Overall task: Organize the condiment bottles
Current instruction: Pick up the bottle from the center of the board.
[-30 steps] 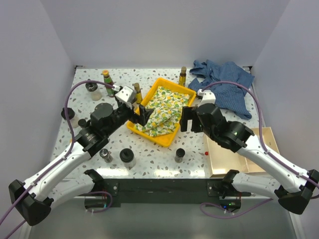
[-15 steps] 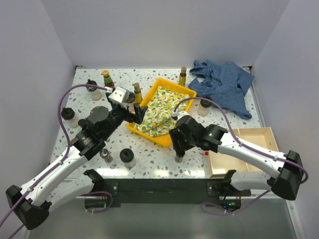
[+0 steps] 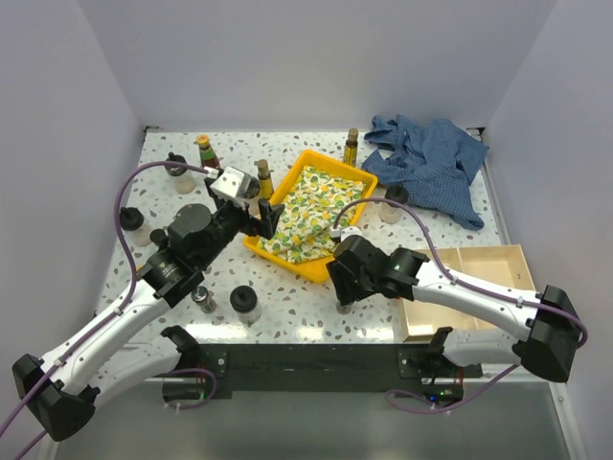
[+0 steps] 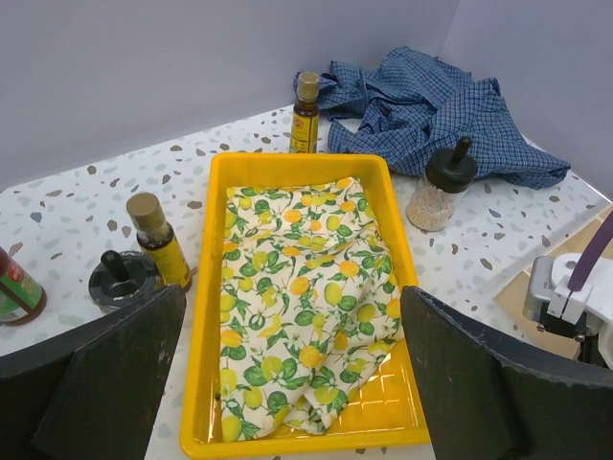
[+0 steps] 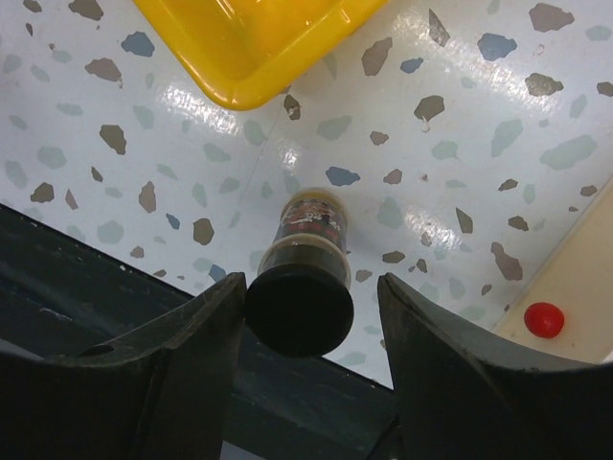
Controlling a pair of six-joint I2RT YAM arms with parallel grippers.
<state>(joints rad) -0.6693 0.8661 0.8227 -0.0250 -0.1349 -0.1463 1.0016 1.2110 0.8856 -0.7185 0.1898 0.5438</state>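
Several condiment bottles stand around a yellow tray (image 3: 322,164). A red green-labelled bottle (image 3: 204,150) and two yellow-capped amber bottles (image 3: 264,178) (image 3: 351,146) stand at the back. Black-lidded jars sit at the left (image 3: 176,172), the front (image 3: 245,304) and the right (image 3: 393,203). My right gripper (image 5: 311,283) is low over a small black-capped bottle (image 5: 302,287), open, with a finger on each side; the left finger touches the cap and the right stands apart. My left gripper (image 4: 292,369) hangs open over the tray's near end, holding nothing.
A lemon-print cloth (image 3: 306,206) lies in the tray. A blue checked shirt (image 3: 431,158) is heaped at the back right. A wooden box (image 3: 488,273) sits at the right front, with a small red ball (image 5: 543,319) beside it. The table's dark front edge (image 5: 115,287) is just in front of the bottle.
My right arm swung from beside the tray down to the front bottle and its jaws narrowed around it. The left arm shifted slightly left and stayed open.
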